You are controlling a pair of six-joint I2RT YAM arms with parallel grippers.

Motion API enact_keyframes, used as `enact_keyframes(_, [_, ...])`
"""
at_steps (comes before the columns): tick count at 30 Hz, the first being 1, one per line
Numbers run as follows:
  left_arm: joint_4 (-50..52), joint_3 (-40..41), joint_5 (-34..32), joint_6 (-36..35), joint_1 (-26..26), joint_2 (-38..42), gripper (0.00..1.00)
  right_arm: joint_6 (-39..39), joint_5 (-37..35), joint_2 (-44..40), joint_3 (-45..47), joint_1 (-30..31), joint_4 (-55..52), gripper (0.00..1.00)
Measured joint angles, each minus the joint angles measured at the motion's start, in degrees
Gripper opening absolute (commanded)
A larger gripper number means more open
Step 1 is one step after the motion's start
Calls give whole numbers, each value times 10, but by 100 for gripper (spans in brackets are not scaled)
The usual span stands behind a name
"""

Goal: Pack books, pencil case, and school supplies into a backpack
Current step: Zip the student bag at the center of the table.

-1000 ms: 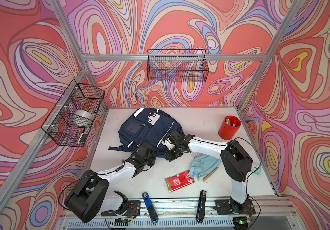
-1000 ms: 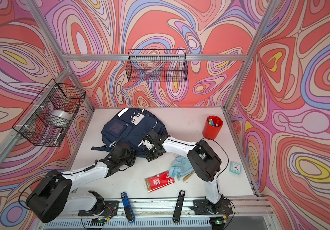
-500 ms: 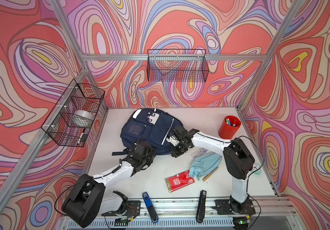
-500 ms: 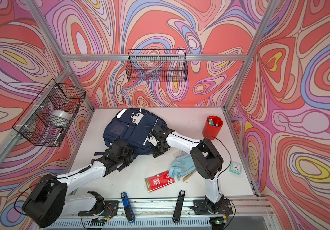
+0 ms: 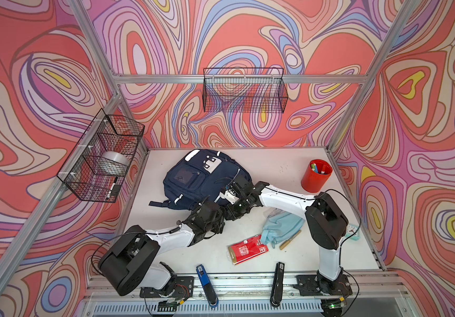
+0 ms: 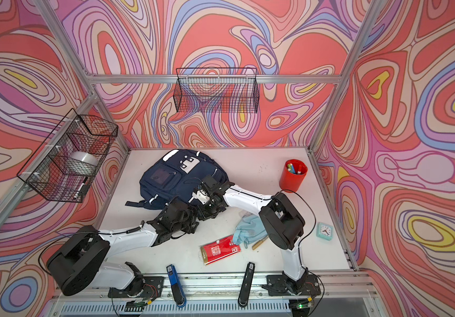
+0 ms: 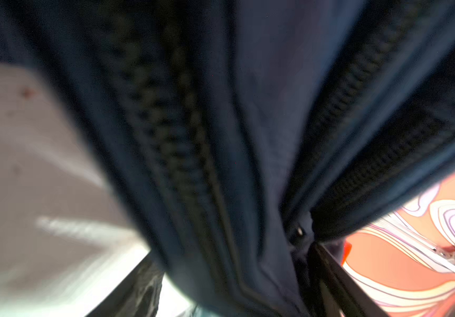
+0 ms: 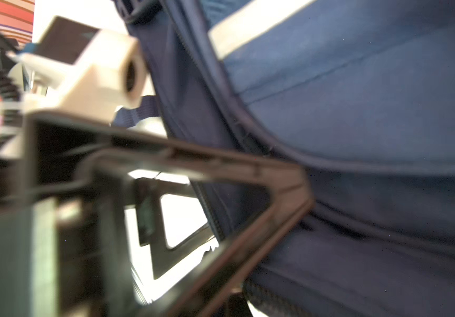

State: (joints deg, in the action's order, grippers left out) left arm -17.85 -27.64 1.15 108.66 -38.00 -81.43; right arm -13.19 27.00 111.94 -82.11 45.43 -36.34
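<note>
Right now the backpack [image 5: 201, 178] lies flat on the table [image 5: 166, 255], near the middle of both top views, a bit to the left. Both arms reach to its lower right edge.

The left gripper [image 7: 230, 249] has its 2 fingers [image 7: 136, 288] wide apart. Blue backpack cloth with 2 zips bulges between them. It does not look like it grips anything.

The right gripper [image 8: 304, 181] is pinched tight. Its tips push into a fold of the backpack cloth.

In the top views the 2 grippers sit just beside each other, and their tips are hidden there.

The pencil case [image 5: 281, 227] lies on the table to the lower right of the backpack, partly under the right arm. The red packet [image 5: 248, 251] lies just below it and touches its end. The stick [image 5: 290, 240] lies just beside the pencil case, on its right.

A red cup [image 5: 315, 178] stands near the right wall. A blue stapler [image 5: 207, 285] and a black stapler [image 5: 277, 282] lie at the bottom edge of the table. A small clock [image 5: 354, 232] sits at the far right.
</note>
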Motion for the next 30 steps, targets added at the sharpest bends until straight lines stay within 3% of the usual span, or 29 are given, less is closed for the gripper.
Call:
enact_keyframes(1, [-1, 0, -2, 0, 0, -3, 77, 0, 0, 0, 3, 1, 2, 0])
enact_keyframes(2, [-2, 0, -6, 1, 0, -3, 69, 0, 0, 0, 5, 2, 5, 0])
enact_keyframes(3, [-2, 0, -9, 1, 0, -3, 58, 1, 0, 0, 8, 2, 7, 0])
enact_keyframes(5, [-7, 0, -15, 1, 0, -3, 22, 3, 0, -2, 13, 2, 11, 0])
enact_keyframes(7, [-17, 0, -18, 1, 2, -3, 4, 7, 1, -2, 16, 5, 8, 0])
enact_keyframes(8, [-22, 0, -19, 0, 4, -5, 0, 10, 0, -2, 17, 7, 2, 0])
enact_keyframes(16, [-8, -2, -21, -21, 7, 9, 0, 55, -14, -2, 11, 6, -21, 0])
enact_keyframes(25, [73, 1, 19, -90, 51, 113, 0, 126, 52, 4, -41, -25, -66, 0])
enact_keyframes(30, [90, 1, 39, -122, 72, 132, 0, 155, 57, 25, -89, -29, -114, 0])
